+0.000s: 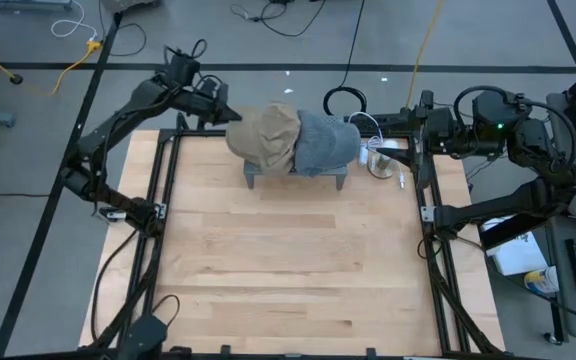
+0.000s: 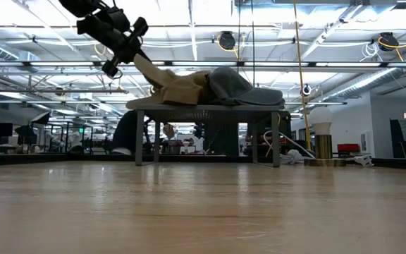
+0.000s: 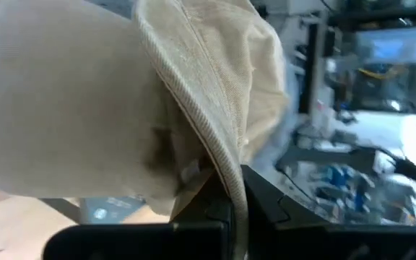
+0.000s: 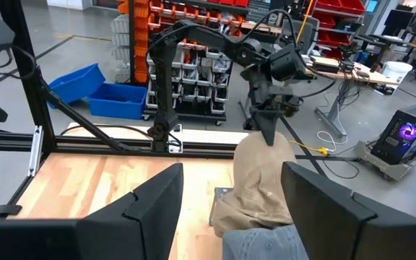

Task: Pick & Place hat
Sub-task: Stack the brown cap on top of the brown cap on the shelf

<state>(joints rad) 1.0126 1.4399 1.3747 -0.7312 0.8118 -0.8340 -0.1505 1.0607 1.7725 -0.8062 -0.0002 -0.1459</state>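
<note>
A tan hat point(image 1: 265, 135) and a grey-blue denim hat point(image 1: 328, 143) lie side by side on a small grey stand point(image 1: 298, 178) at the table's far edge, the tan one partly over the denim one. My left gripper point(image 1: 230, 116) is at the tan hat's left end, shut on it; it also shows in the low view point(image 2: 134, 58). My right gripper point(image 4: 230, 217) is open and empty to the right of the stand, its fingers wide apart and pointing at the hats. The tan hat point(image 4: 262, 177) and the denim hat point(image 4: 258, 242) show in the right wrist view. My left gripper pinches the tan hat's brim at its stitched edge point(image 3: 226, 177) between its two fingers. The fingers come slanting down from the far left. The brim point(image 2: 149, 73) is drawn up off the stand, while the crown point(image 2: 189, 88) lies on the stand against the denim hat.
The stand's top point(image 2: 203, 109) sits on thin legs above the wooden table point(image 1: 288, 260). A black frame rail point(image 1: 163, 190) runs along the table's sides. A black ring-shaped object and cables point(image 1: 380, 160) lie by the right gripper.
</note>
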